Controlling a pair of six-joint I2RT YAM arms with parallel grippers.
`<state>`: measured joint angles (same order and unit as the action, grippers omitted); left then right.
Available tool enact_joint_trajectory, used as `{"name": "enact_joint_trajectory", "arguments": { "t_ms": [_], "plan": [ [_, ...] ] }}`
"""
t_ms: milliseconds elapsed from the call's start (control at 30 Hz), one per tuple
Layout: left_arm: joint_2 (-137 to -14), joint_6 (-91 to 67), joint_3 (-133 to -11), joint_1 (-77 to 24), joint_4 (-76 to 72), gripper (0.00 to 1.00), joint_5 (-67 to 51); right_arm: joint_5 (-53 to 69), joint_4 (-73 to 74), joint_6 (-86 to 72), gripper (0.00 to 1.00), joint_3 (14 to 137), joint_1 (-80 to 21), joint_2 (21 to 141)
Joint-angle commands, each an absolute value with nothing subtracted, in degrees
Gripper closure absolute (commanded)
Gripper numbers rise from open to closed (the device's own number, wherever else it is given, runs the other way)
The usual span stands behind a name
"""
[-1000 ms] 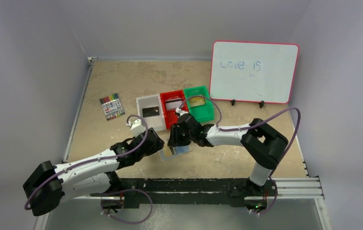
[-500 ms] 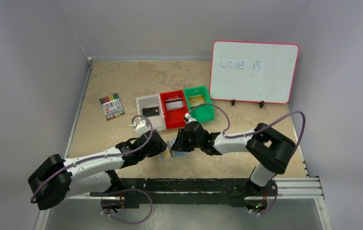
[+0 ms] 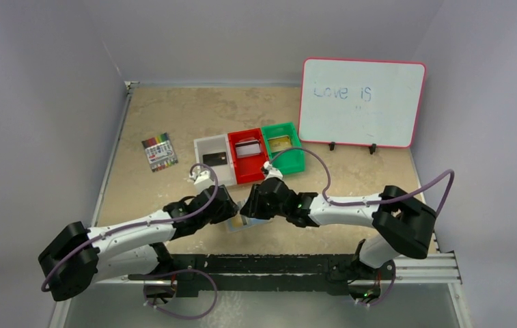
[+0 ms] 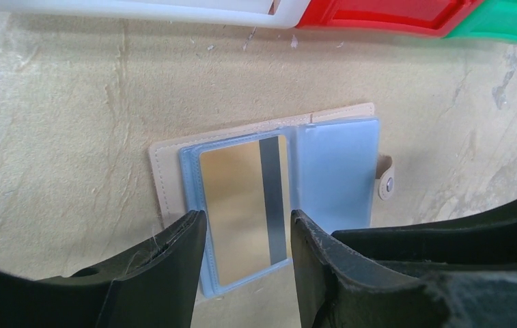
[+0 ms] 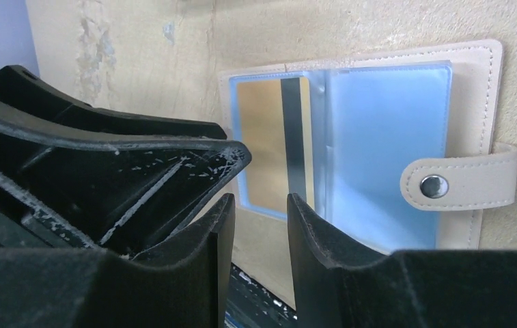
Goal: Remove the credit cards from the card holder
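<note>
Card holder (image 4: 337, 171) lies open and flat on the table, right under both hands. Snap tab (image 5: 460, 184) is off to the far side of the right gripper's outer finger.

One gold card with a dark stripe (image 4: 238, 205) is in the sleeve half directly ahead of the left gripper (image 4: 247, 225). The other sleeve looks empty.

- **Left gripper:** about half open, holding nothing. Its tips straddle the card's near end.
- **Card axis:** the long axis runs straight away from the left hand, in line with the fingers, so the jaws span its short side.
- **Right gripper (image 5: 260, 205):** narrow gap, nothing in it. It sits at the same near edge with the card (image 5: 266, 157) dead ahead. The left gripper's body is just beside its inner finger.

Both hands are close. I'd call the left better lined up for the pull, with the right hovering above the holder. I can't tell which end the sleeve mouth is on.

Black card (image 3: 214, 159) is in the white bin (image 3: 201, 147). A silver one is in the red bin (image 3: 233, 164).
</note>
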<state>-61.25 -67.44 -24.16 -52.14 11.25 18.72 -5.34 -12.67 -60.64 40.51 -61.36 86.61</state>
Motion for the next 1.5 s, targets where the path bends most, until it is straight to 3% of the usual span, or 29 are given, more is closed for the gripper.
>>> {"name": "enact_joint_trajectory", "arguments": {
  "t_ms": [0, 1267, 1467],
  "plan": [
    [-57.4, -67.0, -26.1, -52.2, 13.5, 0.52, 21.7, -6.7, -11.2, -60.4, 0.63, 43.0, -61.3, 87.0],
    [-72.3, -61.2, -26.2, -52.4, 13.1, 0.62, 18.2, 3.3, -21.6, -59.8, 0.70, 39.4, -56.1, 95.5],
    [-75.2, -58.4, -28.1, -53.2, 15.6, 0.72, 20.8, 3.0, -25.4, -62.8, 0.71, 35.6, -55.9, 93.6]
  ]
}}
